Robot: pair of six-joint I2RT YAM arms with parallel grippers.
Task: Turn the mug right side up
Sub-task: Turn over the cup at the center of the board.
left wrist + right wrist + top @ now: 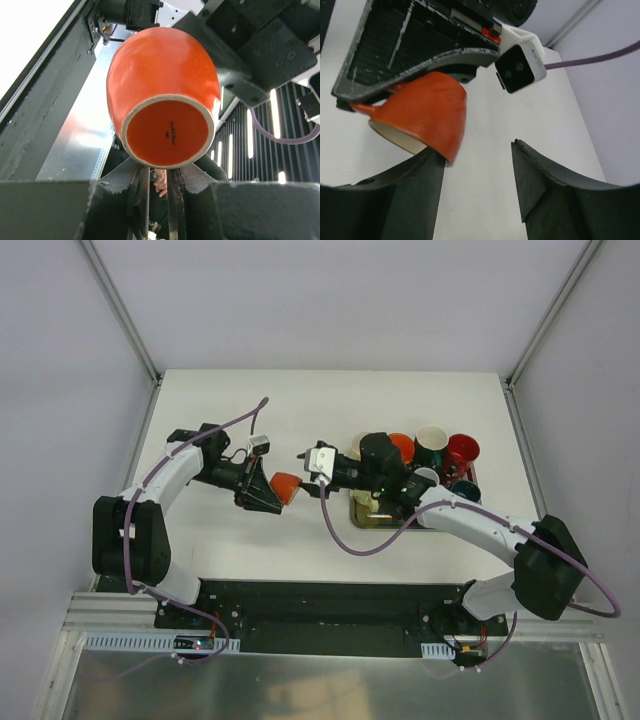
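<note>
The orange mug [285,486] has a cream rim and hangs tilted above the white table [250,400] between the two arms. My left gripper [268,495] is shut on its handle. In the left wrist view the mug's base [165,130] faces the camera, just beyond my closed fingers [142,190]. In the right wrist view the mug [422,117] hangs under the left gripper's body [420,45], its mouth facing down and left. My right gripper [479,150] is open, its left finger [415,195] right by the mug's rim; it sits just right of the mug in the top view [303,468].
A tray [362,520] stands at centre right under the right arm. Several mugs stand on and behind it: an orange one [401,447], a dark one with a white inside [432,443], a red one [462,451] and a teal one [466,490].
</note>
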